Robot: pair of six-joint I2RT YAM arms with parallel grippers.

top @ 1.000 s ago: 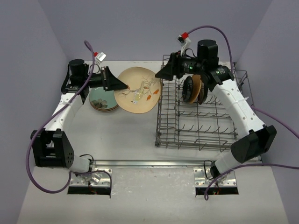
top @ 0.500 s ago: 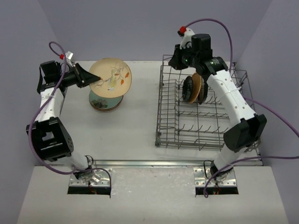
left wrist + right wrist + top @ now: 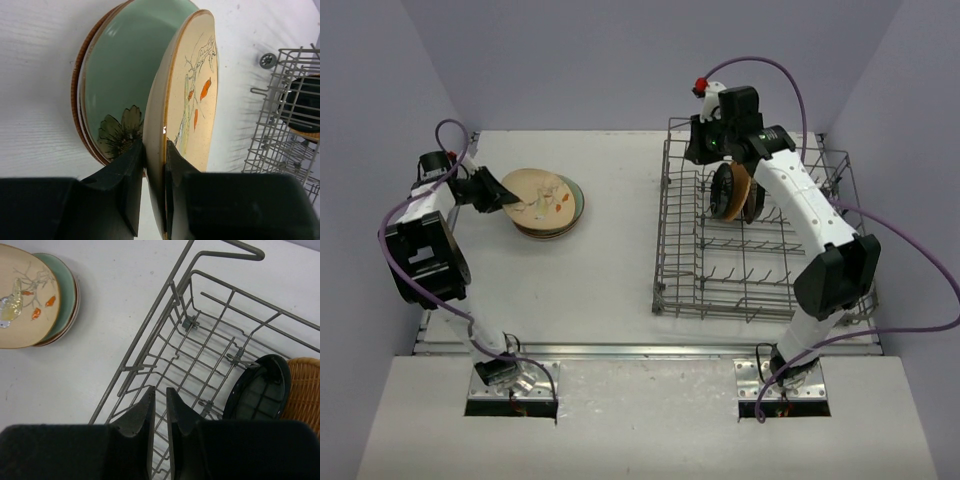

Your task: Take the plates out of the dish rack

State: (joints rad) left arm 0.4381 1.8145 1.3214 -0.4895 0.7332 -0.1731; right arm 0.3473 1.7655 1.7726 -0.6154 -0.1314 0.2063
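My left gripper (image 3: 155, 145) is shut on the rim of a cream plate with orange leaves (image 3: 195, 100). It holds that plate tilted just over a pale green plate (image 3: 125, 75) that tops a small stack (image 3: 558, 216) at the table's left. The dish rack (image 3: 665, 290) stands at the right. A black plate (image 3: 257, 390) and a tan-orange woven plate (image 3: 305, 385) stand upright in its far row. My right gripper (image 3: 159, 389) hovers over the rack's far left corner, left of the black plate. Its jaws are nearly together with only a thin slit and nothing between them.
A raised wire loop (image 3: 227, 252) crowns the rack's far corner close to my right gripper. Rows of upright tines (image 3: 750, 265) fill the rack's near half. The left arm (image 3: 420, 250) folds along the table's left edge.
The left arm swung left and lowered the cream plate onto the stack. The right gripper closed its jaws and shifted over the rack's far left corner.
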